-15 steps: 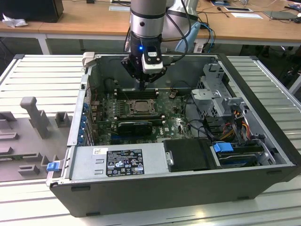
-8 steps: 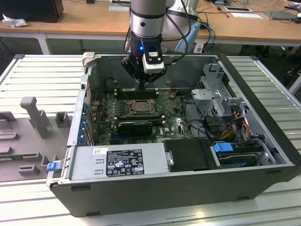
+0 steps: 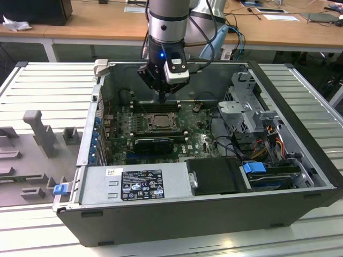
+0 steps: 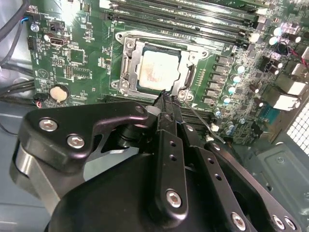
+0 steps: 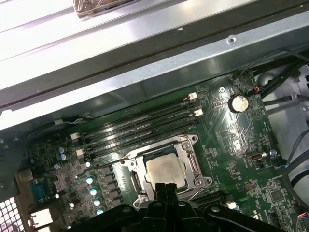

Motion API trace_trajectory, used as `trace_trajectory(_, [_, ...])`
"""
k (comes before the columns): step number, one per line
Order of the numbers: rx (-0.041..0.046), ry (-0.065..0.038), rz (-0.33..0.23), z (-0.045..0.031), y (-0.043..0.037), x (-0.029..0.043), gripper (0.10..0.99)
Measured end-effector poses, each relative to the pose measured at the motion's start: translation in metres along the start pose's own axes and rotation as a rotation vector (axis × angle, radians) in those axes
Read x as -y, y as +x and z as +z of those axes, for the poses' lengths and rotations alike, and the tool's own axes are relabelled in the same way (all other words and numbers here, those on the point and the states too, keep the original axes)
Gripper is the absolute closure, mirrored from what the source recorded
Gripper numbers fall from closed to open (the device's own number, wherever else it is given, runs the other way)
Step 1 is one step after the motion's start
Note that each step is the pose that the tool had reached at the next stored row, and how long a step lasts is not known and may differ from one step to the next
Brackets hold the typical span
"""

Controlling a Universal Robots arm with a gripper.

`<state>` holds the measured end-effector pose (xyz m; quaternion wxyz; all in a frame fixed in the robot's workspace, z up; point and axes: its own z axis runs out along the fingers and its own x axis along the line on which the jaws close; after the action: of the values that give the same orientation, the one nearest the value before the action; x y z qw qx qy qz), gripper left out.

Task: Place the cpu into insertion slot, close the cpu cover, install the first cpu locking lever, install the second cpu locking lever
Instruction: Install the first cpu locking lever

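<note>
Workshop surroundings: metal bench in front, wooden desks behind.
Ribbed silver worktable (image 3: pixel 48 85) across the exterior view, with grey moulded fixtures (image 3: pixel 40 131) on the exterior view's left. Beyond it, a light wooden desk (image 3: pixel 102 21) on white legs bears a dark box (image 3: pixel 40 10), crumpled white paper (image 3: pixel 15 24) and flat sheets (image 3: pixel 281 17). Light bright, even.

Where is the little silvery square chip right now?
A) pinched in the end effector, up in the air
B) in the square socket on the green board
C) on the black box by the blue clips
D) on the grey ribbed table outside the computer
B: the cpu lies flat in the insertion slot on the green board, and the end effector has its tip close by the slot's edge.
</note>
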<state>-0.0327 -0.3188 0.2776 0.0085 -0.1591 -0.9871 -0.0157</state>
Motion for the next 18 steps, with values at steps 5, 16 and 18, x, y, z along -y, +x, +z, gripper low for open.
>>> trace_trajectory(5, [-0.0014,0.001,-0.056,0.0000,0.0000,0.0000,0.980])
trace_trajectory(16, [0.0191,-0.004,-0.171,0.0001,0.0040,0.0014,0.980])
trace_trajectory(18, [0.0219,-0.005,-0.172,0.0002,0.0090,0.0030,0.980])
